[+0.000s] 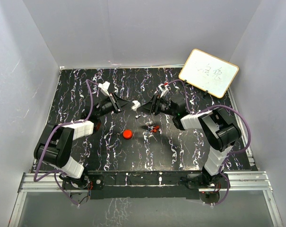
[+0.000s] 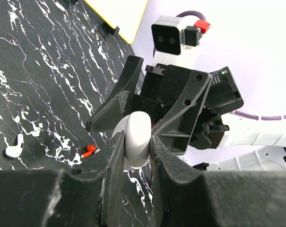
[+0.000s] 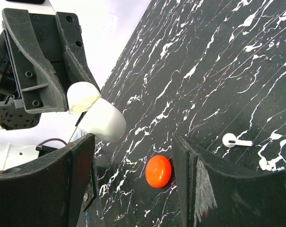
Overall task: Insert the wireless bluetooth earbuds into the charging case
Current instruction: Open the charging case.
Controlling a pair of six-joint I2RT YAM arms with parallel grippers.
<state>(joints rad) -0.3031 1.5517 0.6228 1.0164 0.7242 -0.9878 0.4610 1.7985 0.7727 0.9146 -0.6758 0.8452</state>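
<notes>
The round red charging case lies on the black marbled table. The tiny red earbuds rest to its right; one red earbud shows in the left wrist view. Held above the table is a white rounded hinged case with its lid ajar. My left gripper is shut on it. My right gripper faces it, open, its fingers either side of the white case's end with nothing gripped.
A white earbud lies on the table. A yellow-framed whiteboard leans at the back right. White walls close in the table on three sides. Both arms' purple cables loop at the sides.
</notes>
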